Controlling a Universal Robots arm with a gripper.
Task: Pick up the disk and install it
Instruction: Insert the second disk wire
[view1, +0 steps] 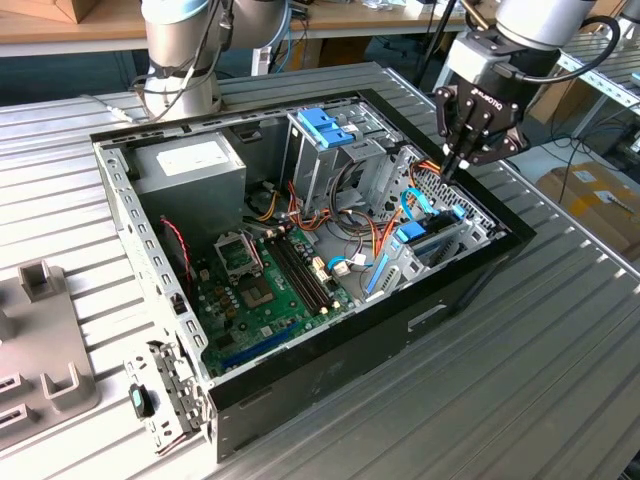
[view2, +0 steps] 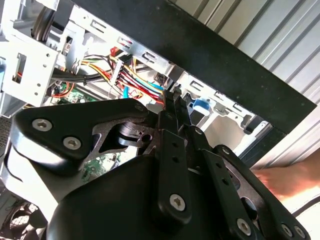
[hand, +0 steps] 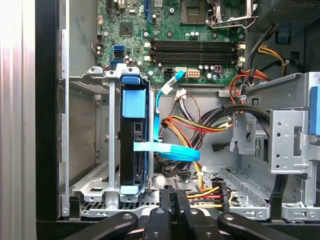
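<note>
The disk stands on edge in the silver drive bay at the case's corner. Its light-blue carrier rail shows along its edge, and a blue flat cable runs past it. In the exterior view the disk sits inside the case wall on the exterior view's right. My gripper hovers just above that corner of the open computer case. In both wrist views its fingers are pressed together with nothing between them. The fingertips point down toward the bay floor beside the disk.
A grey power supply and a tall drive cage with a blue latch stand at the case's far side. The motherboard lies on its floor amid loose coloured cables. A person's hand rests outside the case wall.
</note>
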